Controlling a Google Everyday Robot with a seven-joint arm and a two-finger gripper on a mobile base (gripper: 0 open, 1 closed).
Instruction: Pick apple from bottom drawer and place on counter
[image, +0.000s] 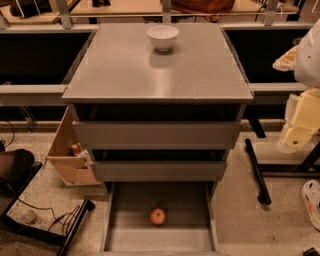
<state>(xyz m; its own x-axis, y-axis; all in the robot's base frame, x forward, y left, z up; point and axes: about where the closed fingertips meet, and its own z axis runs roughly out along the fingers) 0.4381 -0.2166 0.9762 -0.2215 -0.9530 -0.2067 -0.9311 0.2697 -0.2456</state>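
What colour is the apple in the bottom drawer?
The apple is orange-red with a yellowish patch, in the camera view; the gripper hangs at the right edge.

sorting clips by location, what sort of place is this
Probably a robot test lab or workshop, not a home kitchen: a lone grey cabinet with its bottom drawer pulled open stands on a speckled floor, with loose cables beside it. The gripper hangs at the right edge, beside the cabinet.

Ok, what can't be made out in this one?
Gripper: camera view, far right, cut off by the frame edge.
Upper drawers: insides hidden behind their fronts and under the counter.
Bottom drawer: front end cut off by the lower frame edge; the apple inside shows clearly.
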